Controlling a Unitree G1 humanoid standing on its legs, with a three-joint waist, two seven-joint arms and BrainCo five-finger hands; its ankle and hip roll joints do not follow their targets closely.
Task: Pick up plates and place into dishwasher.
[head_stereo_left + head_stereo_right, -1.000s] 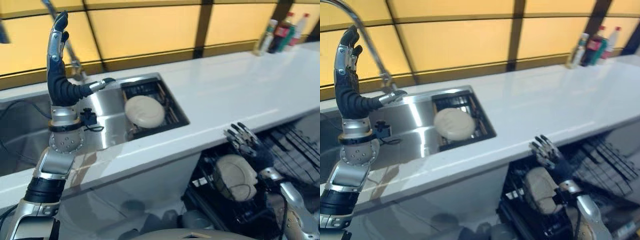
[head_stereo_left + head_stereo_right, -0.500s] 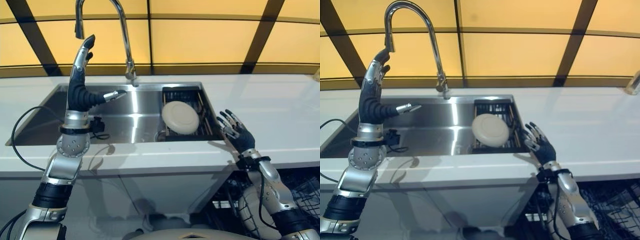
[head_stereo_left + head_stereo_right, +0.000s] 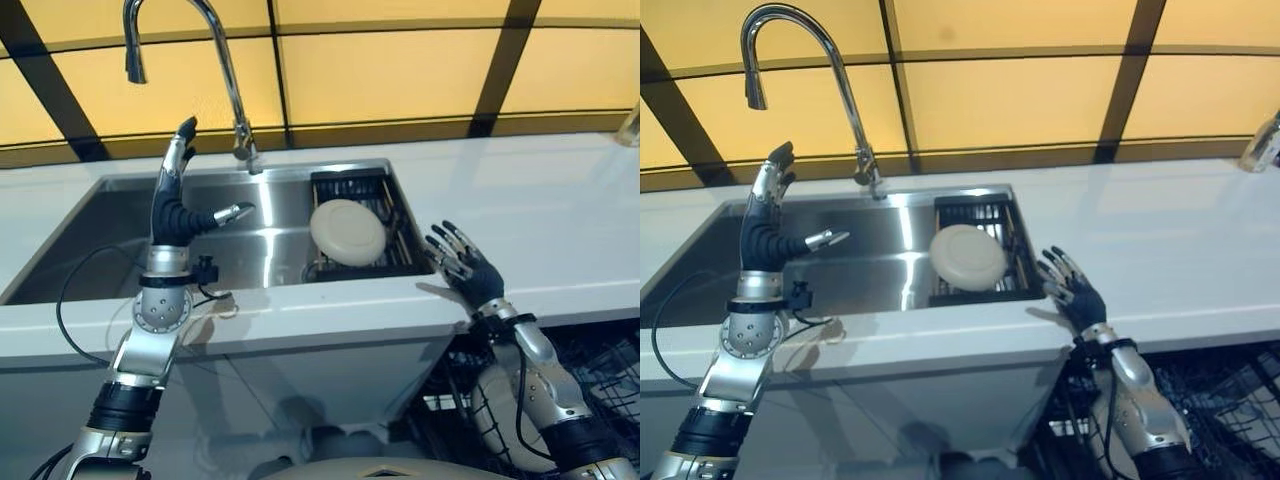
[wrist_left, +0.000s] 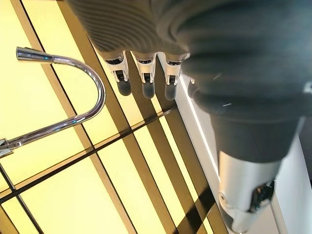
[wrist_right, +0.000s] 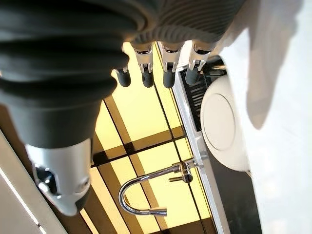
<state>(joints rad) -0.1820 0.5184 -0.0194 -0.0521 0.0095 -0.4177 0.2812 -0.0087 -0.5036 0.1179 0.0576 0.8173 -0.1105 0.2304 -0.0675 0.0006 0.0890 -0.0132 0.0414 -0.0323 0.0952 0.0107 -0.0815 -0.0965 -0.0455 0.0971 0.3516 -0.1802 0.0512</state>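
1. We saw one cream plate point(image 3: 347, 231) lying tilted on a dark rack point(image 3: 352, 190) at the right end of the steel sink point(image 3: 120, 235), set into the white table point(image 3: 540, 215).
2. Our left hand point(image 3: 175, 195) was raised over the left part of the sink, fingers straight and pointing up, thumb stuck out sideways toward the plate. It held nothing and was well apart from the plate.
3. Our right hand point(image 3: 462, 268) hovered at the table's front edge, just right of the sink's near corner, fingers spread wide and empty. It was near the plate but not touching it.
4. In the right wrist view the plate point(image 5: 226, 126) showed beyond the straight fingertips point(image 5: 168, 78), with a gap between them.
5. A tall curved tap point(image 3: 215, 70) stood behind the sink, in front of yellow wall panels point(image 3: 380, 70).
6. Below the table at the right, we saw the black wire basket point(image 3: 610, 365) of the dishwasher.
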